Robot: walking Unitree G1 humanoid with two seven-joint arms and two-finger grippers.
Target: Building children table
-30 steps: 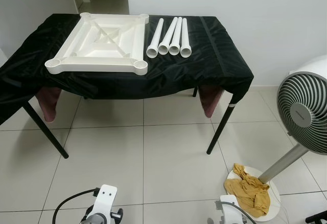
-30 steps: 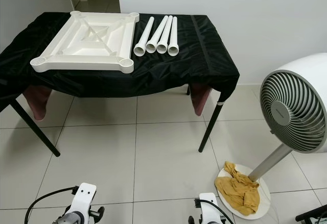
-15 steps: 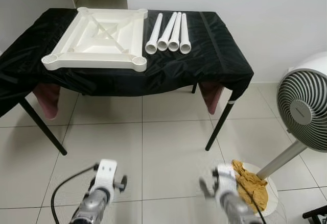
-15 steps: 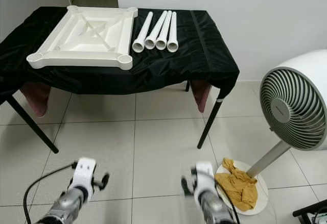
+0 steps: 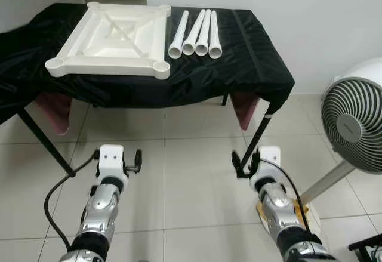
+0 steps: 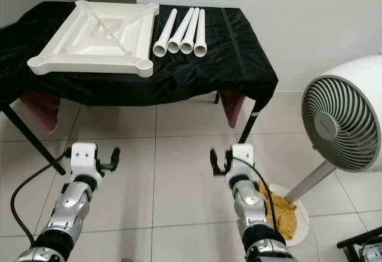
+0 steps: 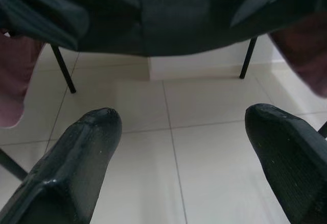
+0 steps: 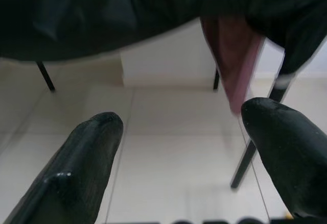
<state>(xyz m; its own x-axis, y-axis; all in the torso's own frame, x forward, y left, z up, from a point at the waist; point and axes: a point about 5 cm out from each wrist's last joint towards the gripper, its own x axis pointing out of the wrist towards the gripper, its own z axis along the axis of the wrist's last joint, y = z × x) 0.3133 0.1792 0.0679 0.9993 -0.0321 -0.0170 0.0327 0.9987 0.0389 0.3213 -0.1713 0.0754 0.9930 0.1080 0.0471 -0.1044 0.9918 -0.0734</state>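
White tabletop [image 5: 113, 38] lies upside down on black-draped worktop [image 5: 250, 65], sockets up for fitting; 4 legs [image 5: 196, 33] just beside it. Left end effector [image 5: 132, 160] & right end effector [image 5: 242, 165] spread wide, empty, well short of worktop, pre-reach.

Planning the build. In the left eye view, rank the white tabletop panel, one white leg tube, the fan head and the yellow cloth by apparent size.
1. White tabletop panel, largest.
2. Fan head, cropped by the picture edge.
3. One white leg tube.
4. Yellow cloth, mostly hidden behind the right arm, so its rank is unsure.
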